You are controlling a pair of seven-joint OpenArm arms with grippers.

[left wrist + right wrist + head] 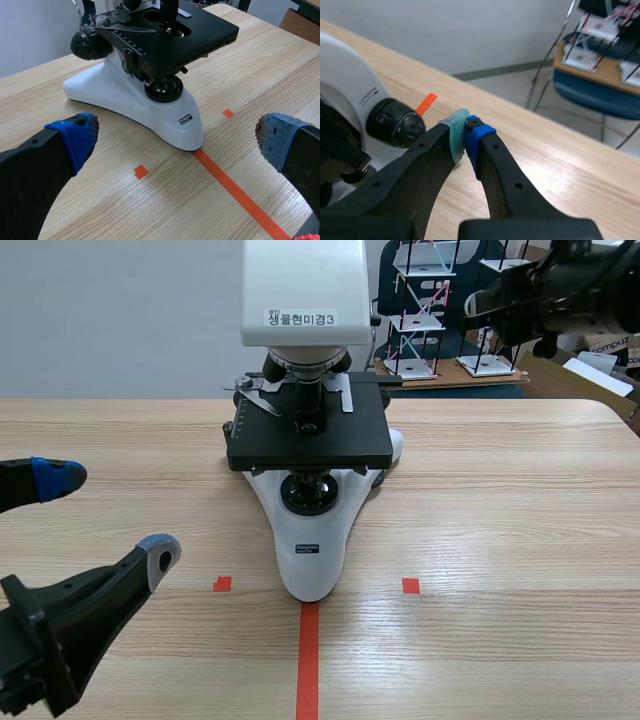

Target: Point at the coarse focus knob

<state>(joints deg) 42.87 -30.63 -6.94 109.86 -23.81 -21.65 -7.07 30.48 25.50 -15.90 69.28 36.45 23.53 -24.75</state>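
A white microscope [306, 540] with a black stage [310, 445] stands in the middle of the wooden worktop [520, 540]. Its rounded foot points toward the robot and rests on the far end of an orange-red tape line [308, 660].

The focus knob [395, 122], a black ribbed wheel, sticks out sideways from the microscope's white body, low down and behind the stage. The right wrist view shows it plainly. A matching knob [90, 44] sits on the microscope's other flank, seen from the left wrist view.

The right gripper [465, 132] is clenched on nothing, with its grey-green pad and blue pad pressed together. Its tip is off to the right of the focus knob and aimed past it, with a strip of worktop showing between the two. In the scene view this arm stands raised, up and to the right of the microscope's head.

The left gripper [110, 515] is released, its fingers spread wide and holding nothing. It hangs low over the worktop in front of the microscope's foot and off to its left. A small tape square [222, 584] lies on each side of the foot.

Behind the microscope, past the worktop's far edge, stand frames of thin rods [418, 310].
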